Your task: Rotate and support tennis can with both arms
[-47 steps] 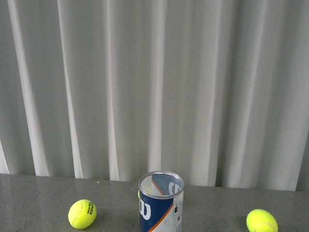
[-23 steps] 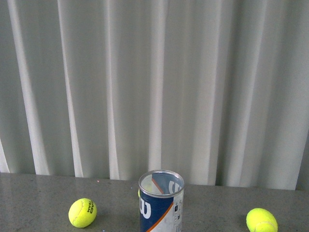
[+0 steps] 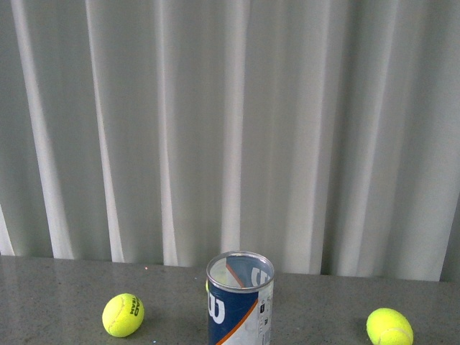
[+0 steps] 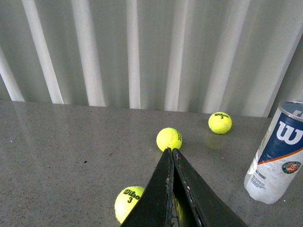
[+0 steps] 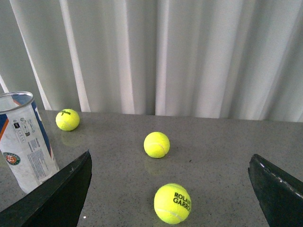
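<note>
The tennis can (image 3: pixel 240 302) stands upright on the grey table, open silver rim up, with its navy-and-white label and orange stripe showing. Neither arm shows in the front view. In the left wrist view the can (image 4: pixel 277 153) is off to one side. My left gripper (image 4: pixel 171 150) is shut and empty, with its tips near a tennis ball (image 4: pixel 169 139). In the right wrist view the can (image 5: pixel 23 142) stands beside one finger (image 5: pixel 61 194). My right gripper (image 5: pixel 170 158) is wide open and empty.
Tennis balls lie on the table either side of the can (image 3: pixel 123 315) (image 3: pixel 389 327). More balls show in the left wrist view (image 4: pixel 219 122) (image 4: pixel 129 203) and the right wrist view (image 5: pixel 156 144) (image 5: pixel 172 203) (image 5: pixel 67 119). A white curtain (image 3: pixel 230 129) hangs behind the table.
The can and the balls sit slightly higher in the front view than a second ago. Nothing else has visibly changed.
</note>
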`<action>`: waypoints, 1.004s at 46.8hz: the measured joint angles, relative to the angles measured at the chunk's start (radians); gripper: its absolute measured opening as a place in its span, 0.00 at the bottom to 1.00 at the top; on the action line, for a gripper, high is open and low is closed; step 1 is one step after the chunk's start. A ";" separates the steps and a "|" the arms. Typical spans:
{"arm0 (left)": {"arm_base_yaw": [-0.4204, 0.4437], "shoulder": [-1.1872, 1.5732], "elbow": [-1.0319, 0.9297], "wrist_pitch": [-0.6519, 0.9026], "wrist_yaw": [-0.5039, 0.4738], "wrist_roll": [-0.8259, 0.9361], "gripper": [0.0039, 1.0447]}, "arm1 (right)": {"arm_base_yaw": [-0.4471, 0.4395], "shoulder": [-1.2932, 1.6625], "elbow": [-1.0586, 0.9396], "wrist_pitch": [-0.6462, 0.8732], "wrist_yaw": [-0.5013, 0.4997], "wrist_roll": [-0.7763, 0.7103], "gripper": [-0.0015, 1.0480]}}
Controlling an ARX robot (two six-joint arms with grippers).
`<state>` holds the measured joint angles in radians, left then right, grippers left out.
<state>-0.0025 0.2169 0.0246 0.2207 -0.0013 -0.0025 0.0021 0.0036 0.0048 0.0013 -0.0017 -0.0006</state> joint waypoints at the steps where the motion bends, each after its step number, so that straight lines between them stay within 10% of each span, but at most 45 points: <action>1: 0.000 -0.005 0.000 -0.005 0.000 0.000 0.03 | 0.000 0.000 0.000 0.000 0.000 0.000 0.93; 22: 0.000 -0.213 0.000 -0.220 0.001 0.000 0.03 | 0.000 0.000 0.000 0.000 0.000 0.000 0.93; 47: 0.000 -0.213 0.000 -0.220 0.001 0.000 0.89 | 0.000 0.000 0.000 0.000 0.000 0.000 0.93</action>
<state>-0.0025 0.0036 0.0246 0.0006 -0.0002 -0.0029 0.0021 0.0036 0.0048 0.0013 -0.0017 -0.0006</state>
